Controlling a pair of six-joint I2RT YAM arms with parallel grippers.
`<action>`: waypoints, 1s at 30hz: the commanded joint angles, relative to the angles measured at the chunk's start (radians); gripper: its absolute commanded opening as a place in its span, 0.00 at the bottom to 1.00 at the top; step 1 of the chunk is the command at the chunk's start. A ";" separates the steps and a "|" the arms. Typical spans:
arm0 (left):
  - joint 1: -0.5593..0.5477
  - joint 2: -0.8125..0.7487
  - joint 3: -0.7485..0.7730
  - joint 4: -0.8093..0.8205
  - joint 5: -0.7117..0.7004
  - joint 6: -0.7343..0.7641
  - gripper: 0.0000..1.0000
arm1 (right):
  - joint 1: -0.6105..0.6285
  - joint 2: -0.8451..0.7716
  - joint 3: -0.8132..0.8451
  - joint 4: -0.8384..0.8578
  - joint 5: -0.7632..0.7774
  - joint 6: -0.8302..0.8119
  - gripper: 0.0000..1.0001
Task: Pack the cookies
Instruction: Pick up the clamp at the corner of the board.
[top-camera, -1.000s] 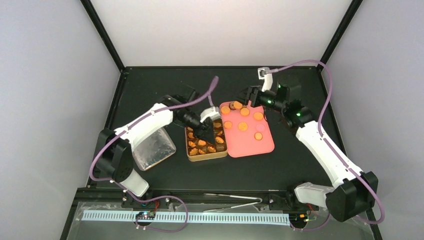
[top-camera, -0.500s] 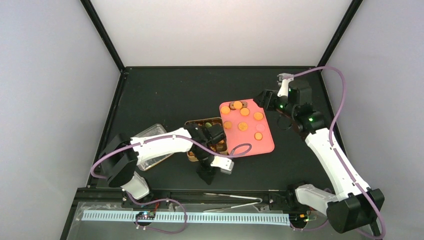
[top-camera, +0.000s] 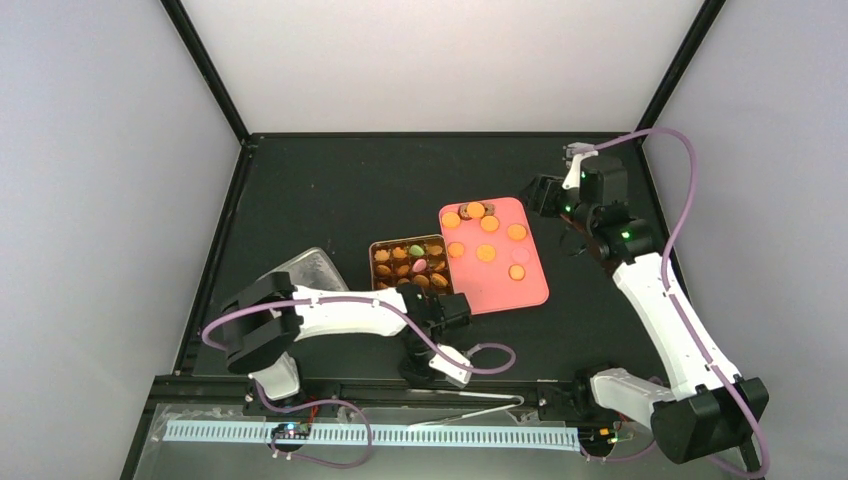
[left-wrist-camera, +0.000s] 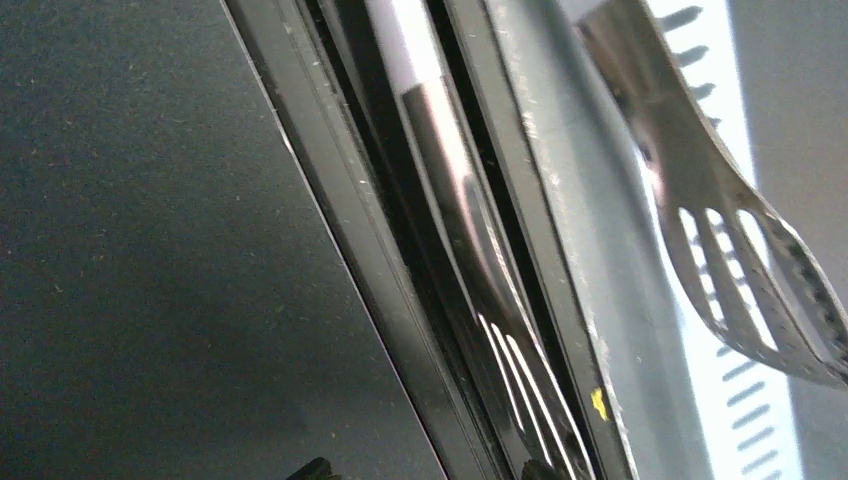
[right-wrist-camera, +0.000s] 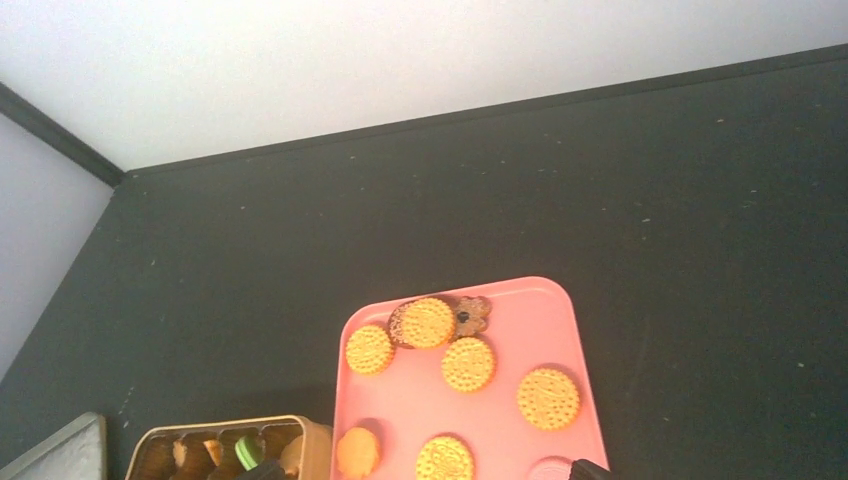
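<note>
At 8 o'clock from the tin (top-camera: 374, 262) we see a clear lid (top-camera: 305, 268) lying flat on the table. The left gripper (top-camera: 416, 370) hangs low at the table's 6 o'clock edge, its tips apart and holding nothing, right above the metal tongs (top-camera: 470, 405) that lie along the front rail. The tin sits mid-table with most pockets filled, a green piece (top-camera: 415, 250) among them. Touching it at 3 o'clock is the pink tray (top-camera: 500, 285), where the loose cookies (top-camera: 486, 253) lie flat and mostly well apart, with a small overlapping pile (top-camera: 477, 210) at its 12 o'clock end. At 1 o'clock from the tray the right gripper (top-camera: 538, 194) hovers with its jaws wide and nothing in them. We judge the cookies light, stiff and brittle, with crumbly edges, so a hard squeeze would likely snap them. Lying flat, they offer little to grab from above; we would pinch gently across the rim, edge to edge, or slide the slotted tong blades under and over one. The overlapped ones look easiest to lift first.
</note>
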 joint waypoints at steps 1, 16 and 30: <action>-0.036 0.041 0.009 0.075 -0.097 -0.111 0.48 | -0.017 -0.043 -0.006 -0.018 0.054 0.001 0.75; 0.016 0.001 0.171 -0.013 -0.218 -0.106 0.48 | -0.023 -0.126 -0.006 -0.106 0.129 -0.051 0.73; -0.091 0.024 0.134 -0.011 0.016 -0.152 0.57 | -0.040 -0.105 -0.005 -0.105 0.124 -0.054 0.73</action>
